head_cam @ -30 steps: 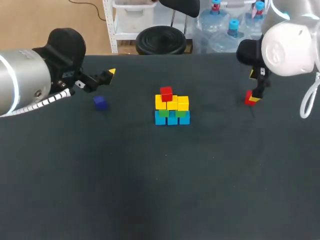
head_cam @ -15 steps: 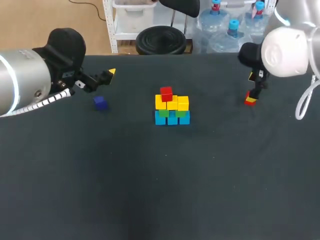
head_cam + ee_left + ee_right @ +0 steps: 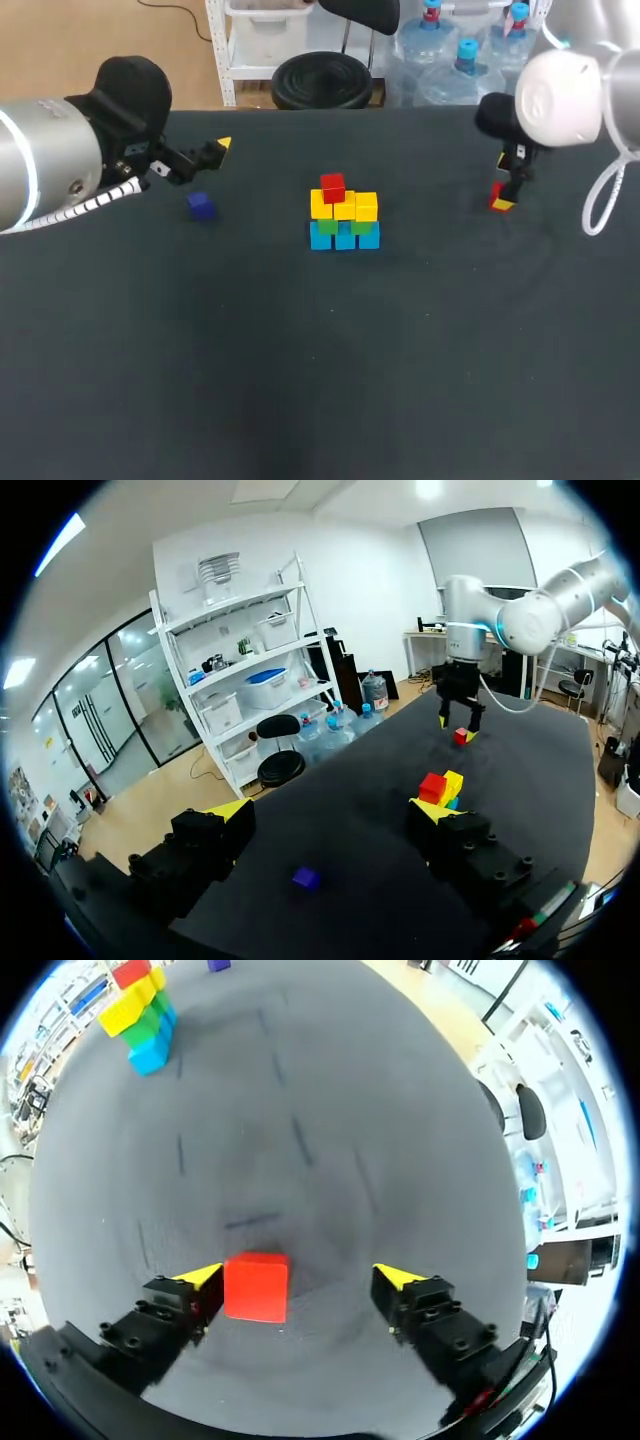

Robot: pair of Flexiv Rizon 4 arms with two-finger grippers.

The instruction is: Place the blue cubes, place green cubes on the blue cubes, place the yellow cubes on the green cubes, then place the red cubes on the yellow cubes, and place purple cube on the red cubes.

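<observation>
Mid-table stands a stack (image 3: 345, 222): blue cubes (image 3: 345, 237) at the base, green above them, then yellow cubes (image 3: 345, 207), with one red cube (image 3: 332, 187) on top at the left. A second red cube (image 3: 497, 195) lies on the table at the right. My right gripper (image 3: 505, 196) is down around it. In the right wrist view this red cube (image 3: 256, 1286) sits between the open fingers (image 3: 300, 1276), close against one yellow tip and apart from the other. The purple cube (image 3: 201, 206) lies at the left. My left gripper (image 3: 215, 150) hangs open behind it, holding nothing (image 3: 330, 815).
The dark table (image 3: 330, 380) has wide bare room in front of the stack. In the left wrist view the purple cube (image 3: 306, 878) lies under the fingers, and the stack (image 3: 440, 785) and my right arm (image 3: 470, 630) are beyond.
My right arm has shifted slightly to the left, its gripper coming down around the loose red cube. The left arm, the stack and the purple cube have not moved.
</observation>
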